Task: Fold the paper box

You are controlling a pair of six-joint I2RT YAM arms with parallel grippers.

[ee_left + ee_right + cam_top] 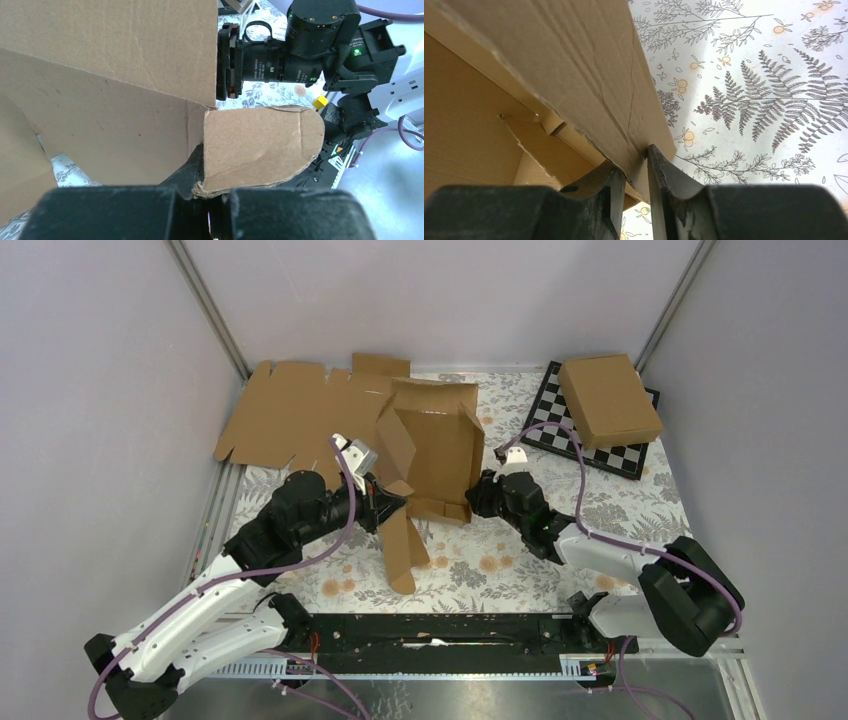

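The paper box (432, 445) sat half-folded near the middle of the table (560, 560), on the flower-patterned cover, with its tray open to the top and its walls partly raised. It lay between the two arms, each gripping one of its near corners. The left gripper (390, 502) was at the box's near left corner, its jaws closed tight on a rounded tab (260, 145) of the box that stuck out past the fingers in the left wrist view. The right gripper (476, 495) was at the near right corner, its jaws drawn narrow and pinching the edge of the box's side wall (549, 60), one finger inside the wall and one outside. A long flap (405, 545) of the box trailed from the near left corner toward the arm bases. A flat cardboard sheet (290, 415) lay behind the box to the left, touching or slipped under its far edge. Well apart at the far right, a second closed box (610, 398) rested on a chessboard (620, 455).
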